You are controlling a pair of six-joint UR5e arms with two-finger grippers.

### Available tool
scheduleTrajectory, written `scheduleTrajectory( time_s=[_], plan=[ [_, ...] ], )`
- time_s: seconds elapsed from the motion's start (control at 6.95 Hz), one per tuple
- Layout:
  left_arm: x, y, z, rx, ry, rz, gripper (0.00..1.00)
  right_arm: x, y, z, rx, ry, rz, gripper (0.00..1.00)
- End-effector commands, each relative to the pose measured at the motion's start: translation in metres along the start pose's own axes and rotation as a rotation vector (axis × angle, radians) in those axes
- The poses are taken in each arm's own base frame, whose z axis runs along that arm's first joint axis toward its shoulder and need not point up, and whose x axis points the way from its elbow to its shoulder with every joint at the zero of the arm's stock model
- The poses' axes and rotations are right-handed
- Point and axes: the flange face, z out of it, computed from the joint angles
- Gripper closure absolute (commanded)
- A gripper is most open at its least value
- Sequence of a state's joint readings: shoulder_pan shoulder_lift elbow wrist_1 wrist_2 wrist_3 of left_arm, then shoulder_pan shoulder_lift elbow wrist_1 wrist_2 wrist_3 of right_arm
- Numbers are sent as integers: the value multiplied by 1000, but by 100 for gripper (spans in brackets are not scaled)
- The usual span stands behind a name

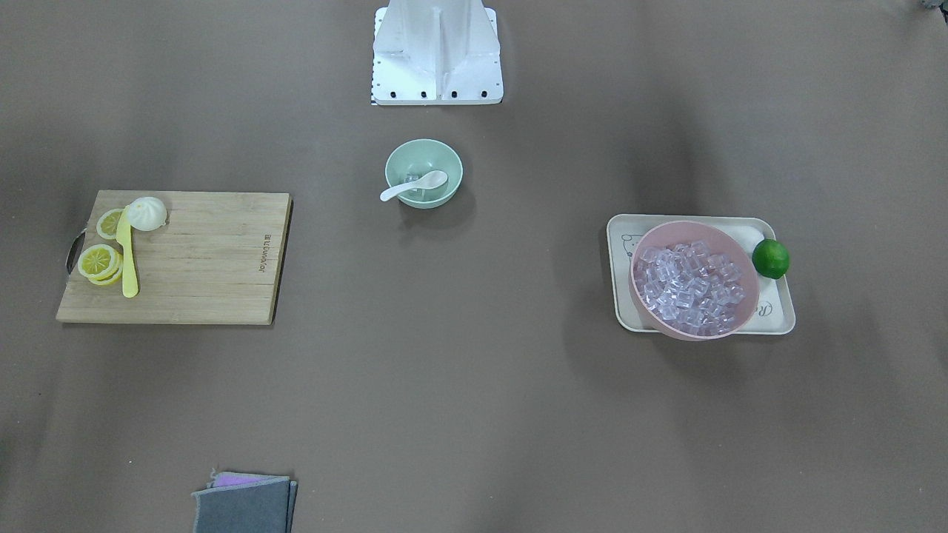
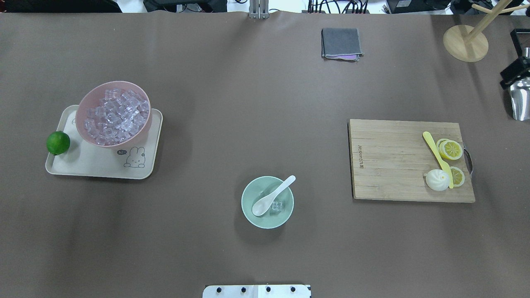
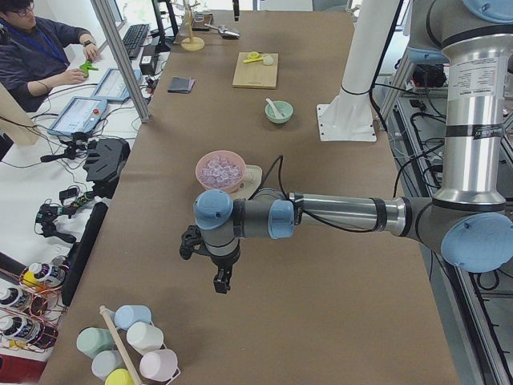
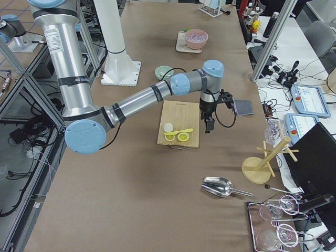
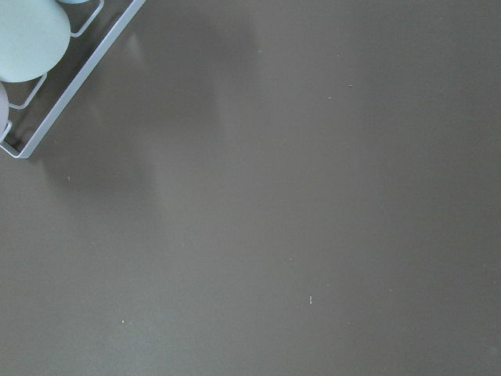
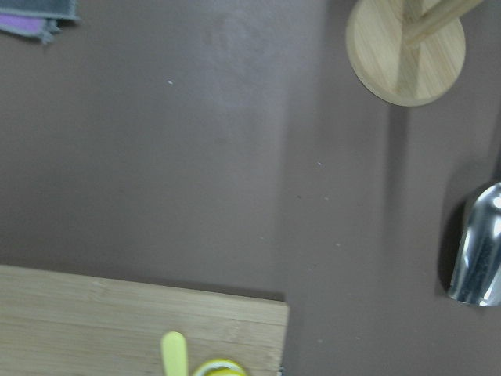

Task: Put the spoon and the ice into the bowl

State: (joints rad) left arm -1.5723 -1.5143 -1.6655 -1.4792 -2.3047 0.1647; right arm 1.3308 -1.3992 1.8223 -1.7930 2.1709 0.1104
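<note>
The mint-green bowl [image 2: 245, 207] stands mid-table near the robot's base, also in the front view [image 1: 424, 145]. The white spoon [image 2: 273, 196] lies in it, scoop down inside and handle resting over the rim, and shows in the front view [image 1: 415, 185] too. A few clear ice cubes [image 2: 276, 206] lie in the bowl beside the scoop. My left gripper [image 3: 219, 281] hangs over bare table far past the pink bowl. My right gripper [image 4: 209, 126] hangs beyond the cutting board's far end. I cannot tell whether either is open or shut. Neither is near the bowl.
A pink bowl full of ice [image 2: 116, 116] sits on a cream tray [image 2: 83, 167] with a lime [image 2: 58, 142]. A cutting board [image 2: 393, 165] carries lemon slices, a yellow knife [image 2: 437, 153] and a bun. There are also a grey cloth [image 2: 341, 43], a wooden stand [image 2: 465, 43] and a metal scoop [image 2: 521, 99].
</note>
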Motion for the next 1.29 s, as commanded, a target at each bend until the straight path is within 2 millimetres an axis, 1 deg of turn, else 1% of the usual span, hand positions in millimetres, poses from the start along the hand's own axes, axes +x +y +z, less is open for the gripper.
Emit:
scheduleTrajectory(
  time_s=[0.0,0.14,0.29,0.43,0.58,0.72,0.86,1.01,1.15],
  plan=[
    [-2,4,1,-10,0,-18,1,96,63,35,-32,-69,-44,0],
    [-1,3,-1,-6,1,-15,1,133,106,74,7,-65,-49,0],
    [-2,4,0,-4,2,-13,1,162,151,111,65,-61,-77,0],
    [-2,4,0,-3,2,-14,1,176,175,132,109,-57,-109,0],
    [-2,5,1,-3,3,-16,1,181,190,141,120,-56,-113,0],
    [-3,5,1,-5,3,-18,1,180,187,136,127,-48,-107,0],
    [-4,6,2,-7,4,-20,1,186,188,132,103,-55,-61,0],
    [-5,8,3,-9,3,-20,1,179,185,116,43,-61,-6,0],
    [-6,10,5,-13,3,-25,1,164,183,88,-26,-57,55,0]
  ],
)
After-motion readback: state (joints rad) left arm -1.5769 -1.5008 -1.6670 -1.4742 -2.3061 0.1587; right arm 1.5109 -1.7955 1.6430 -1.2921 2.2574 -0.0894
